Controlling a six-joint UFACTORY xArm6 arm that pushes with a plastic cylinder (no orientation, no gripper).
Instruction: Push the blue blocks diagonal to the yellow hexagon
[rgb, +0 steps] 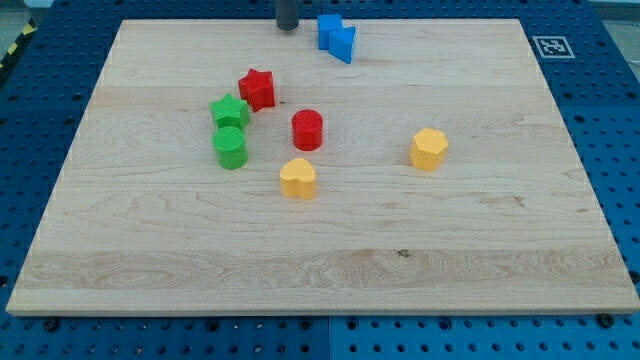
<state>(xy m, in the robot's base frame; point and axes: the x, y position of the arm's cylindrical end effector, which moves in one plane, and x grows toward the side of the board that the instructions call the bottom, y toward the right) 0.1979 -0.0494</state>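
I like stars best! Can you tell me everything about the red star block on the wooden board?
The red star-shaped block looks like matte plastic, with chunky points and a flat top. It sits upright on the pale wooden board, left of the middle in this view, toward the top. The green star-shaped block sits close at its lower left, and I cannot tell whether they touch. My tip is apart, above and to its right.

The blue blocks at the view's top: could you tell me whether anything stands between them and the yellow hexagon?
Nothing visible does. The blue blocks sit just to the view's right of my tip, and bare board runs from them down to the yellow hexagon. The red cylinder lies off that line, toward the view's left.
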